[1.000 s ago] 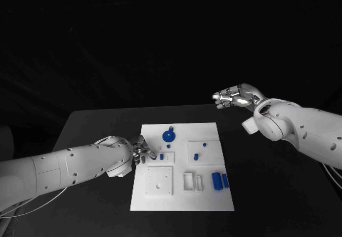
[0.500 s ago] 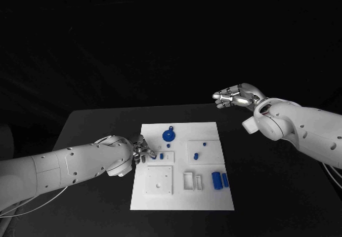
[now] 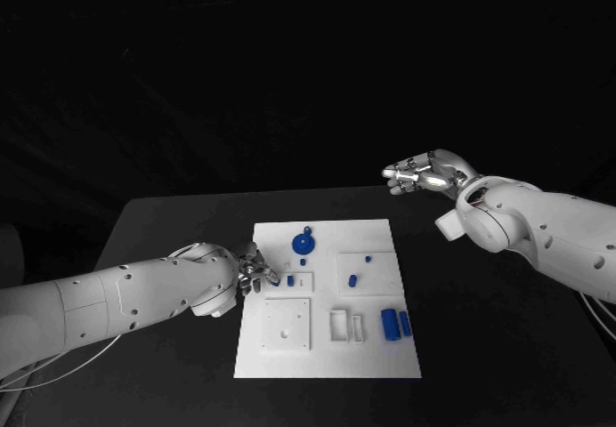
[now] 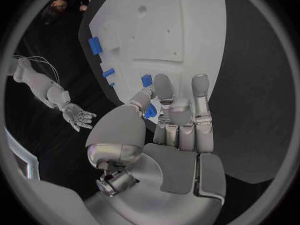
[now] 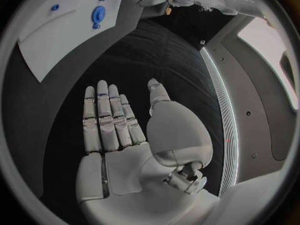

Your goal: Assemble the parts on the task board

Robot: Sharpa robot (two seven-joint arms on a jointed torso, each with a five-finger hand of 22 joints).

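Note:
The white task board (image 3: 328,356) lies in the middle of the black table. My left hand (image 3: 257,270) hovers over the board's left edge and pinches a small blue part (image 4: 150,111) between thumb and a finger. Just beside it a blue piece (image 3: 291,281) stands in the board. Further along the board are a blue gear (image 3: 304,243), a blue peg (image 3: 352,282) and two blue cylinders (image 3: 397,324). My right hand (image 3: 427,171) is raised off the table's far right corner, flat and holding nothing, fingers straight (image 5: 109,117).
A white square plate (image 3: 287,324) and a white frame (image 3: 346,326) sit at the board's near end. Bare black table (image 3: 488,329) surrounds the board on both sides. The right wrist view catches the board (image 5: 62,30) and gear (image 5: 99,15) from afar.

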